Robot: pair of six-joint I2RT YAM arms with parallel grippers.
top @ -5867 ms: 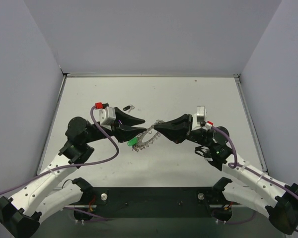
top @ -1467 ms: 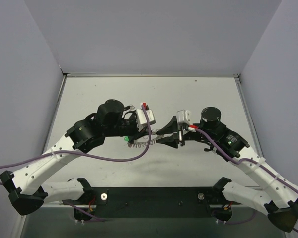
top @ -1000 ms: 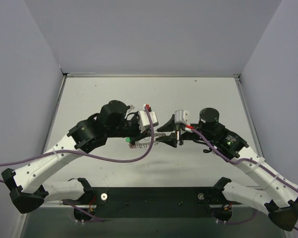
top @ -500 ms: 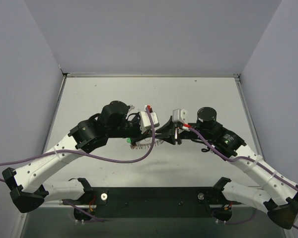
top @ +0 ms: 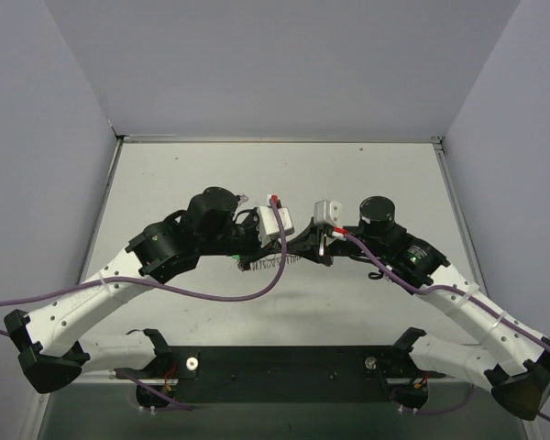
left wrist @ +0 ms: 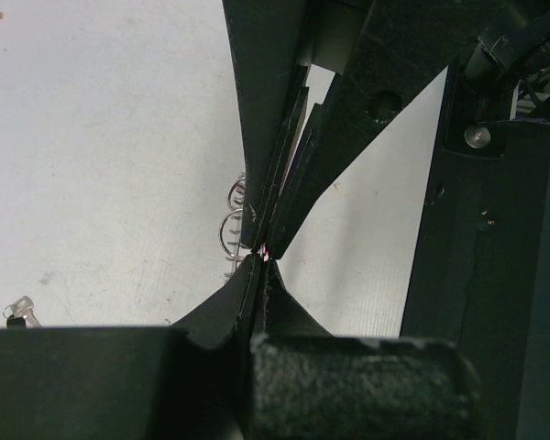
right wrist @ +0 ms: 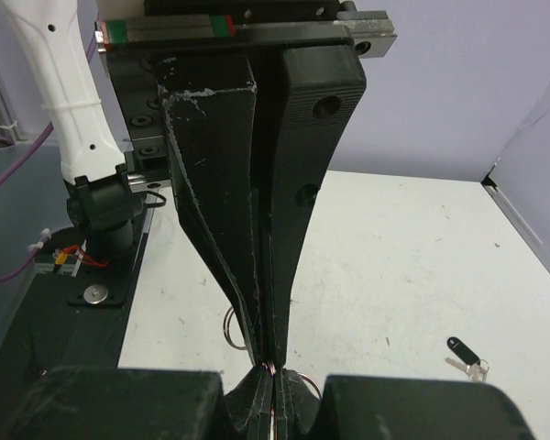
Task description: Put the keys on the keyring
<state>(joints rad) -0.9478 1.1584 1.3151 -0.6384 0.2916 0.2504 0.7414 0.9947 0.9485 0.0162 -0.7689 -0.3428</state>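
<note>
My two grippers meet tip to tip above the middle of the table. In the top view the left gripper [top: 280,248] and right gripper [top: 307,247] touch. The silvery coil-rimmed keyring [top: 261,264] hangs just left of and below them. In the left wrist view my left gripper [left wrist: 259,261] is shut, with a thin red sliver at its tip, and ring loops [left wrist: 231,225] show beside it. In the right wrist view my right gripper [right wrist: 273,376] is shut, with ring loops [right wrist: 227,325] on either side. The green key is mostly hidden, and the blue key is hidden.
A dark-headed silver key [right wrist: 460,348] lies loose on the white table and also shows behind the left arm in the top view [top: 241,197]. Grey walls enclose the table on three sides. The black base plate [top: 284,376] runs along the near edge.
Both arms have swung inward and their grippers have closed the gap to meet tip to tip. The green key that showed under the left gripper is now mostly hidden.
</note>
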